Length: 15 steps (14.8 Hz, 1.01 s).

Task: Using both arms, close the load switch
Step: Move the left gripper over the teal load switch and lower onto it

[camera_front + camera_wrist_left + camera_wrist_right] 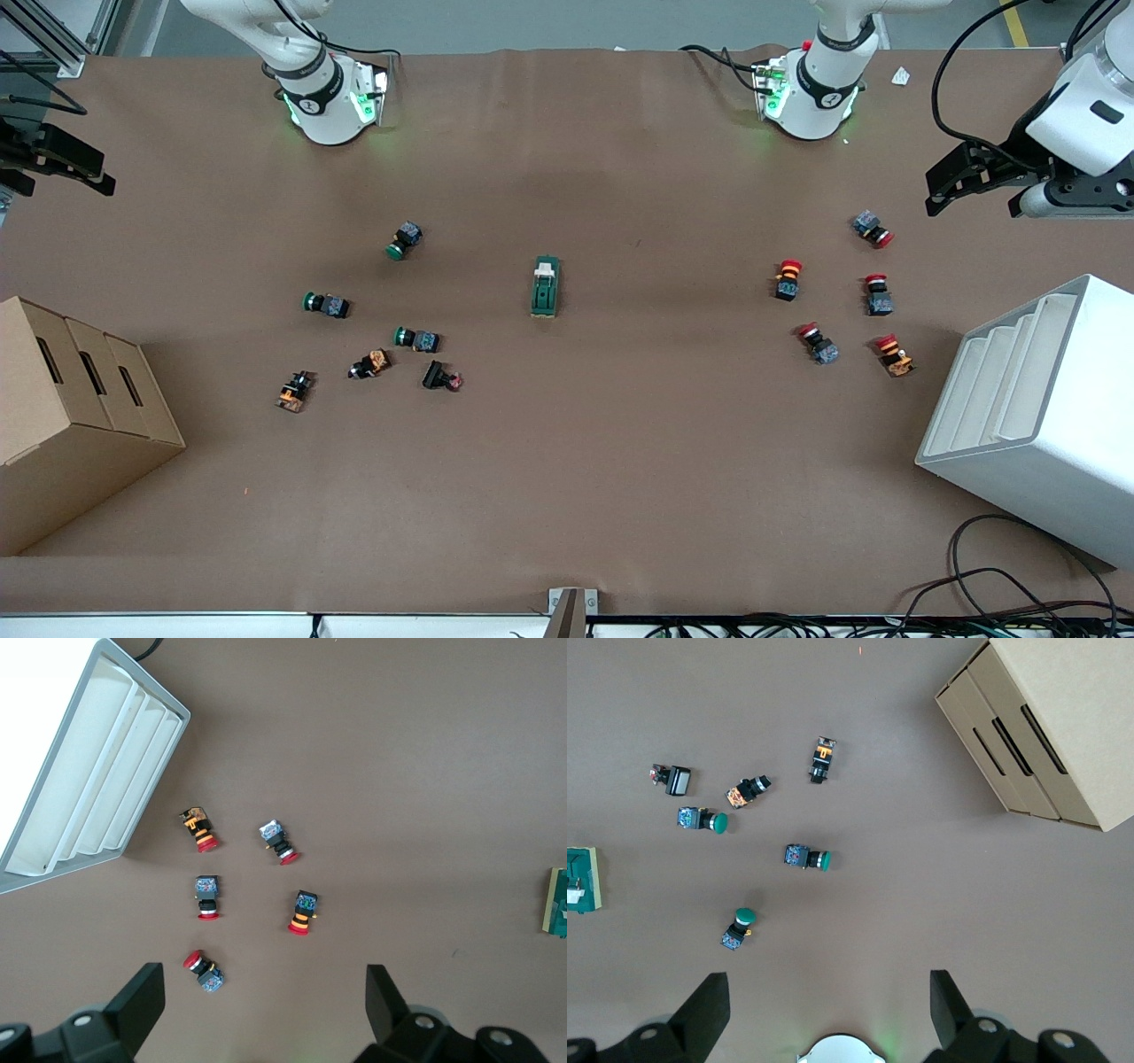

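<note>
The load switch (546, 287), a dark-green block with a cream-white lever piece at the end nearer the robots' bases, lies alone at the middle of the table. It shows at the edge of the left wrist view (558, 902) and of the right wrist view (582, 879). My left gripper (932, 190) hangs open and empty over the left arm's end of the table, above the red-capped push buttons (264, 1003). My right gripper (102, 173) hangs open and empty over the right arm's end of the table (830, 1005). Both are well away from the switch.
Several red-capped push buttons (833, 297) lie toward the left arm's end, beside a white ribbed tray (1036, 416). Green-capped and other small buttons (372, 328) lie toward the right arm's end, beside a cardboard box (71, 416). Cables (1001, 585) lie at the table's near corner.
</note>
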{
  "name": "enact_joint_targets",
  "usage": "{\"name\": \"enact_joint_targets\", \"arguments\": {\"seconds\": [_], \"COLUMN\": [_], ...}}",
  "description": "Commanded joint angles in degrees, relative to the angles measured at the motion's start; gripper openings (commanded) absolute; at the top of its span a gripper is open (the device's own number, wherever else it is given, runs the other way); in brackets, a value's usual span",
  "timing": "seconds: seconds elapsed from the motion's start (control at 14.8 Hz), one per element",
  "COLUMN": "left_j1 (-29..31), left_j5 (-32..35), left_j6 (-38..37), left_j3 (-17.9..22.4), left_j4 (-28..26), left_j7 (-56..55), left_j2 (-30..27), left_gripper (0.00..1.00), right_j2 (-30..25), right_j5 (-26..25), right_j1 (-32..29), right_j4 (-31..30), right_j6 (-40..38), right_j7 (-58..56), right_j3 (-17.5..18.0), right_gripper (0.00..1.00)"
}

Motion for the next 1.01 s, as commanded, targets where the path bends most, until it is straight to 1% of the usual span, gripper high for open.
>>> {"name": "enact_joint_targets", "arguments": {"seconds": [0.0, 0.13, 0.27, 0.4, 0.47, 0.54, 0.67, 0.74, 0.81, 0.94], "left_j1": [-0.08, -0.43, -1.39, -3.24, -4.2, -4.91, -7.1, -8.33, -10.69, -15.87], "left_j5": [1.03, 0.5, 0.59, 0.68, 0.85, 0.59, 1.03, 1.9, 2.43, 4.09], "left_j6": [-0.36, -0.36, -0.36, -0.19, 0.42, 1.56, 4.98, 6.39, 7.88, 11.05], "left_j3": [0.08, 0.08, -0.44, -2.72, -4.3, -5.97, -10.97, -12.47, -13.62, -13.98], "left_j4": [1.4, 1.84, 4.99, 5.1, 5.09, 5.01, 4.83, 4.83, 4.74, 3.17], "left_j7": [0.83, 0.92, 0.4, -0.92, -2.93, -6.34, -13.28, -18.1, -24.5, -34.19], "left_j2": [0.63, 0.72, 2.99, 3.71, 4.93, 6.16, 8.97, 10.46, 12.48, 14.51], "left_gripper": [1.0, 1.0, 1.0, 1.0, 1.0, 1.0, 1.0, 1.0, 1.0, 1.0], "right_j2": [-1.83, -1.83, -1.83, -1.83, -1.83, -1.83, -1.48, -0.87, 0.01, 2.2], "right_j5": [-0.29, -0.48, -0.48, -0.48, -0.48, -0.48, -0.74, -0.83, -1.0, -0.74], "right_j1": [0.06, 0.07, 0.15, 0.15, 0.15, 0.15, 0.15, 0.15, 0.15, -0.2], "right_j4": [-2.03, -2.03, -2.03, -2.03, -1.86, -1.77, -0.64, 0.07, 0.34, 0.43], "right_j6": [0.95, 0.95, 0.87, 0.78, 0.69, 0.6, 0.69, 0.86, 0.87, 0.87], "right_j7": [-0.58, -0.58, -0.58, -0.49, -0.49, -0.49, -0.49, -0.49, -0.4, 0.12], "right_j3": [0.17, 0.17, 0.17, 0.17, 0.17, 0.17, 0.17, 0.17, 0.17, 0.08], "right_gripper": [1.0, 1.0, 1.0, 1.0, 1.0, 1.0, 1.0, 1.0, 1.0, 1.0]}}
